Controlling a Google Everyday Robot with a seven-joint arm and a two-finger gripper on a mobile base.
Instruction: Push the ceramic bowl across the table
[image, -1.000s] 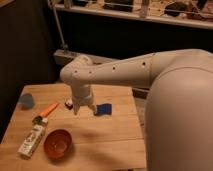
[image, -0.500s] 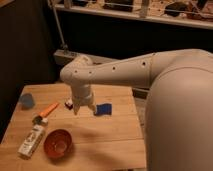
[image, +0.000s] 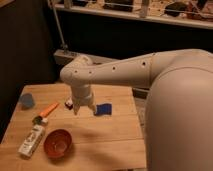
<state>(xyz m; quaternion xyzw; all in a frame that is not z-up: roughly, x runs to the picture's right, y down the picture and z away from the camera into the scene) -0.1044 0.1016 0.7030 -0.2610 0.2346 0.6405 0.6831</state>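
No change: end effector (image: 76, 108) over table (image: 115, 135), grip part open; ceramic bowl (image: 57, 143) upright, apart.

I count one ceramic bowl (image: 58, 143) near the table's (image: 117, 137) front edge; one blue cup (image: 26, 101) at its left edge; one orange carrot (image: 46, 112); one white packet (image: 31, 140); one flat blue item (image: 103, 109); one gripper (image: 78, 108) over mid-table.
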